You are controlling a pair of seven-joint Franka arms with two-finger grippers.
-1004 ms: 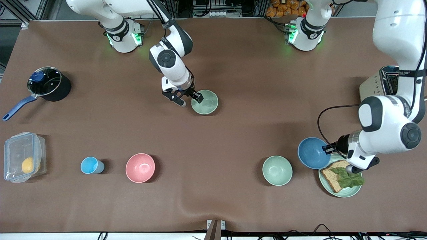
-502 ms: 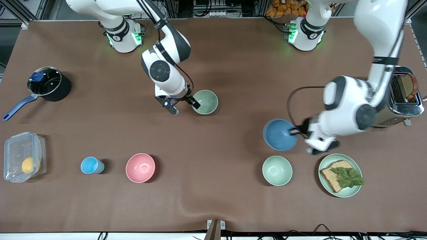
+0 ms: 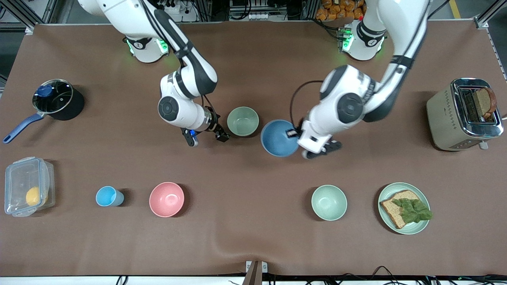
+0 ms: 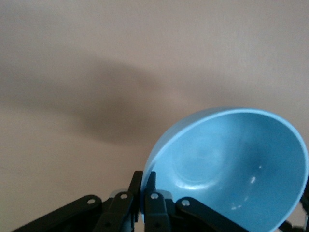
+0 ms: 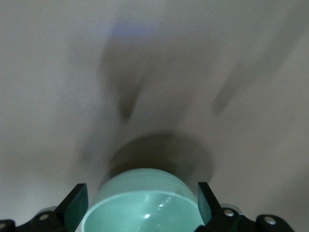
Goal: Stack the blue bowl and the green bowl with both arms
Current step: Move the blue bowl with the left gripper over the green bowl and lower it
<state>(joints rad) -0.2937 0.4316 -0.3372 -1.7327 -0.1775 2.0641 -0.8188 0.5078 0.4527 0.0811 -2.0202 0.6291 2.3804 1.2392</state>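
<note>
The green bowl [image 3: 243, 121] stands upright on the table's middle. My right gripper [image 3: 208, 139] hangs open just beside it, toward the right arm's end, not touching it. In the right wrist view the green bowl [image 5: 145, 203] shows ahead of the open right gripper [image 5: 141, 205], apart from both fingers. The blue bowl [image 3: 279, 138] hangs tilted over the table next to the green bowl, toward the left arm's end. My left gripper [image 3: 295, 133] is shut on its rim. In the left wrist view the left gripper [image 4: 145, 191] pinches the blue bowl [image 4: 231, 164] at its edge.
A second green bowl [image 3: 328, 202] and a plate [image 3: 420, 228] with bread and lettuce sit nearer the front camera. A pink bowl [image 3: 166, 199], light-blue cup [image 3: 107, 196], clear box [image 3: 27, 186] and pot [image 3: 55, 99] are toward the right arm's end. A toaster [image 3: 463, 114] stands at the left arm's end.
My left arm carried the blue bowl from beside the plate to the table's middle, next to the green bowl. My right gripper drew back from that bowl's rim and opened a little wider.
</note>
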